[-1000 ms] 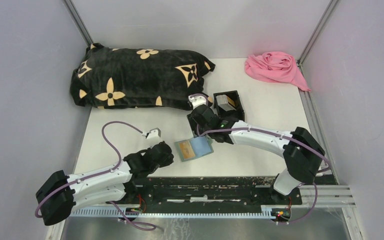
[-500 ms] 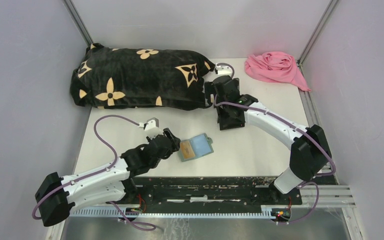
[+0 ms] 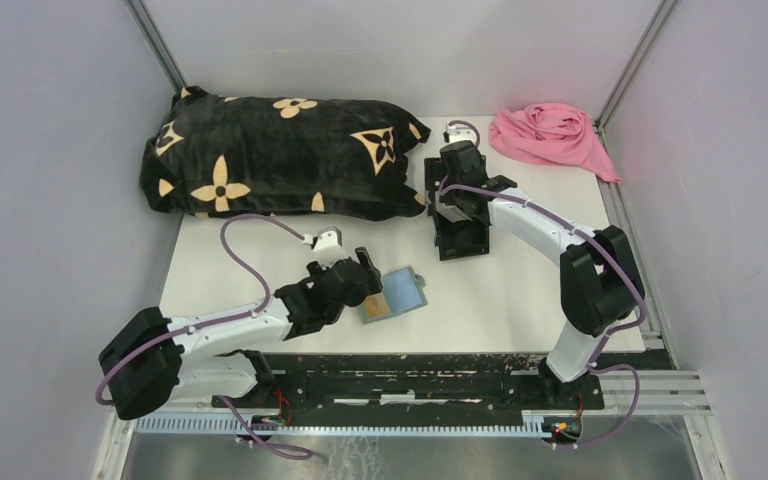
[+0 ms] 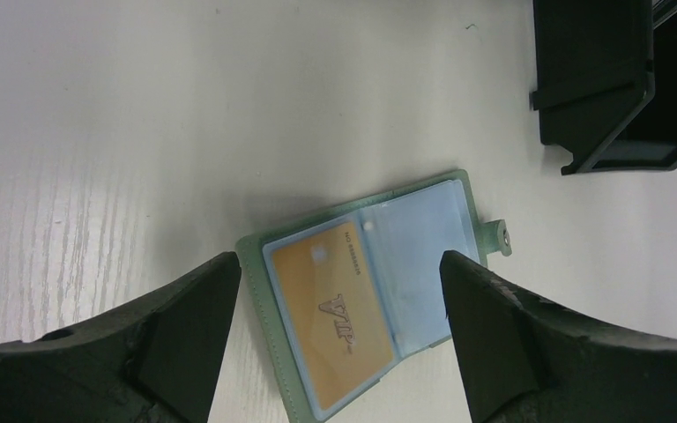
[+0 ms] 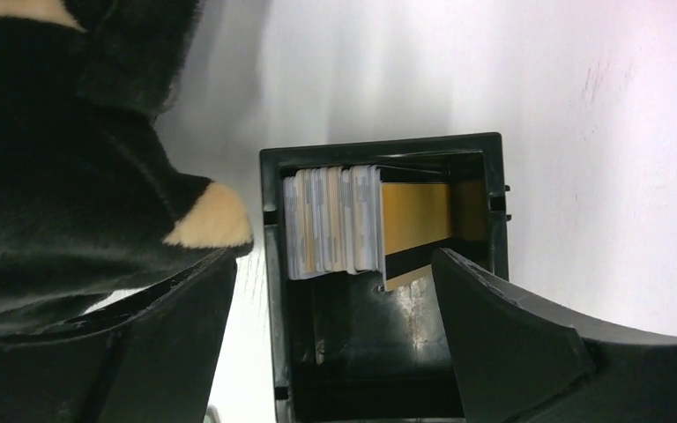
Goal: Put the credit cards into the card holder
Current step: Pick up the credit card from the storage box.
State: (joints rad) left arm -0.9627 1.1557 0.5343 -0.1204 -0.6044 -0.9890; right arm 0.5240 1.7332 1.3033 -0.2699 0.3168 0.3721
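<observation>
The sage-green card holder lies open on the white table, pale blue inside. A tan-yellow VIP card sits in its left pocket. My left gripper hovers over it, open, one finger on each side of the holder, holding nothing. The rest of the credit cards stand on edge in a black open-topped box, with one yellow card leaning beside the stack. My right gripper hangs above that box, open and empty.
A black pillow with tan flowers lies at the back left, its corner close to the box. A pink cloth is bunched at the back right. The black box stands beyond the holder.
My left gripper opened and moved forward over the card holder. My right arm swung from the holder back to the black box and opened its jaws.
</observation>
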